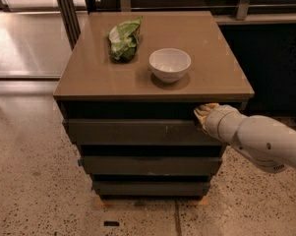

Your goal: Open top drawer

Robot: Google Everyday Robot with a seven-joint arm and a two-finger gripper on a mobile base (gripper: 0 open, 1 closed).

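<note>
1. Three dark grey-brown drawer fronts sit stacked in one cabinet (69,113) at the centre of the view. Speckled pale floor (24,181) lies to its left and in front.
2. Left half of the brown cabinet top (216,58): a crumpled green bag (124,38) lies near the back edge.
3. Just right of the bag, apart from it: a white bowl (169,64), upright, nearer the front edge.
4. The top drawer (133,132) is the widest front, directly under the cabinet top. A dark gap runs between its upper edge and the top's overhang. Small pale scratches show right of centre.
5. Below it are the middle drawer front (150,165) and the bottom drawer front (150,187), each narrower, with dark gaps between.
6. The gripper (205,114) is at the right end of the top drawer, at its upper edge and tucked under the overhang. Contact with the front looks likely. Whether it is released or clenched cannot be told from this angle.
7. Right side: the white arm (263,140) comes in from the lower right edge and slopes up-left to the gripper, covering the drawer's right corner.
</note>
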